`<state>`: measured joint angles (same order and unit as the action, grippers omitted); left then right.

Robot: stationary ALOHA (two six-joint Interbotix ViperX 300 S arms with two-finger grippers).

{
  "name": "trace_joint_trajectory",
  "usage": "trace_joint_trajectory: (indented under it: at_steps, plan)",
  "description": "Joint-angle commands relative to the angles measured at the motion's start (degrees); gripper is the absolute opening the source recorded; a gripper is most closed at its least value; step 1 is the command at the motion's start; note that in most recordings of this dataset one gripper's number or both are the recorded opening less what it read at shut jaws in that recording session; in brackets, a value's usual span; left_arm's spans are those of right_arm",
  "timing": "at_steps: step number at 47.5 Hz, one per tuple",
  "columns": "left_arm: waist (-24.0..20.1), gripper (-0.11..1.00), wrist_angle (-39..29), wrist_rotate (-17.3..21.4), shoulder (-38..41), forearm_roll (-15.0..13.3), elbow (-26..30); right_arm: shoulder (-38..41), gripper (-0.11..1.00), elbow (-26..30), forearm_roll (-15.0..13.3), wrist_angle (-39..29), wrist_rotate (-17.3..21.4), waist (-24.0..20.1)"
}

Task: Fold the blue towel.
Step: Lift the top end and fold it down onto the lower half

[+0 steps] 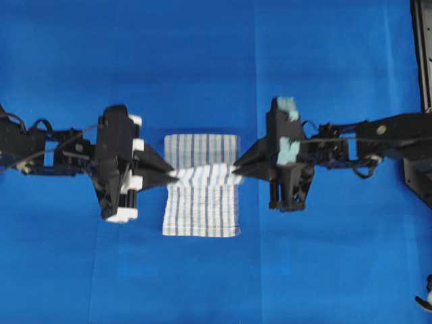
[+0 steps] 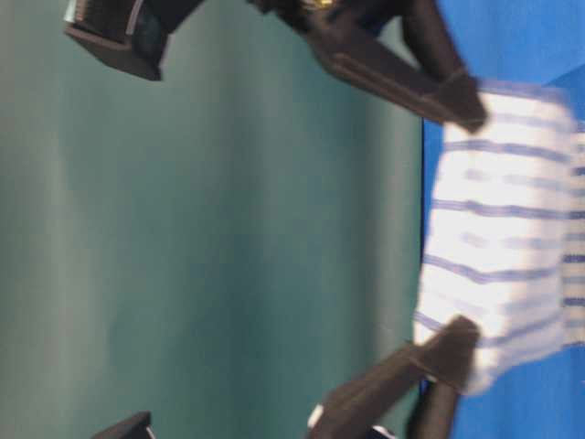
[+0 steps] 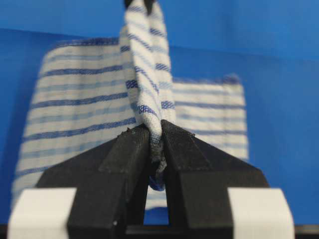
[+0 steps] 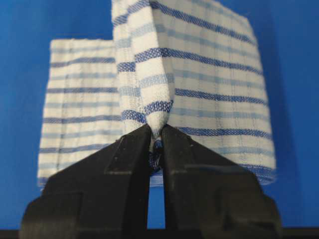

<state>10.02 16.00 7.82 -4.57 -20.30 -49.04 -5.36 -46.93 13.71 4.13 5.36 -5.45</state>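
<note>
Near the middle of the overhead picture we see the white woven towel with thin blue stripes [image 1: 202,183] lying on the plain blue table cover [image 1: 202,61]. Part of it is lifted up. Our left black gripper [image 1: 173,174] comes in from the left side of the frame, and its two fingers are pressed together on the towel's left edge. Our right black gripper [image 1: 236,170] comes in from the right side and pinches the right edge the same way. In both wrist pictures the cloth is bunched up tight between the black fingertips, and the rest of the towel hangs down behind.

We think the grip is small. Each gripper holds only a little bit of cloth right at the tips, so a quick pull could make a corner slip out. Then the towel would drop crooked. If one gripper moves faster than the other, the fold could turn out slanted and the edges would not line up. If both pull apart too hard, the cloth could stretch tight and pop free.

All around the towel the blue cover is bare, toward the top and the bottom of the overhead picture. A dark frame [image 1: 422,54] stands at the far right edge, well apart from the towel.
</note>
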Motion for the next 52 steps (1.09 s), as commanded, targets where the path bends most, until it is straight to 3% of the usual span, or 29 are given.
trace_joint_trajectory:
  at_steps: [1, 16, 33, 37, 41, 49, 52]
  plan:
    - [1.85, 0.04, 1.05, -0.18, 0.79, -0.09, 0.53, 1.49, 0.09, 0.79, 0.18, 1.23, 1.05, -0.97]
    - [4.75, 0.04, 4.22, -1.14, 6.59, -0.18, 1.23, 6.42, 0.09, 1.93, 0.44, 3.96, 2.81, -4.83]
    - [5.1, 0.05, 5.8, -1.05, 8.53, -0.18, 1.93, 7.21, 0.09, 2.37, 0.62, 3.96, 2.81, -5.27]
    - [5.01, 0.15, 5.8, -1.14, 8.53, -0.44, 1.93, 7.29, 0.1, 2.46, 0.62, 4.04, 2.81, -5.45]
    - [5.1, 0.38, 5.62, -1.23, 8.26, -0.53, 1.67, 7.29, 0.25, 2.64, 0.88, 4.22, 2.9, -5.89]
    - [5.1, 0.85, 4.92, -1.76, 7.29, -0.62, 0.88, 6.86, 0.75, 2.81, 0.97, 3.96, 3.34, -6.33]
    - [4.83, 0.87, 4.48, -1.67, 6.59, -0.53, 0.35, 6.24, 0.89, 2.9, 0.97, 3.87, 3.34, -6.33]
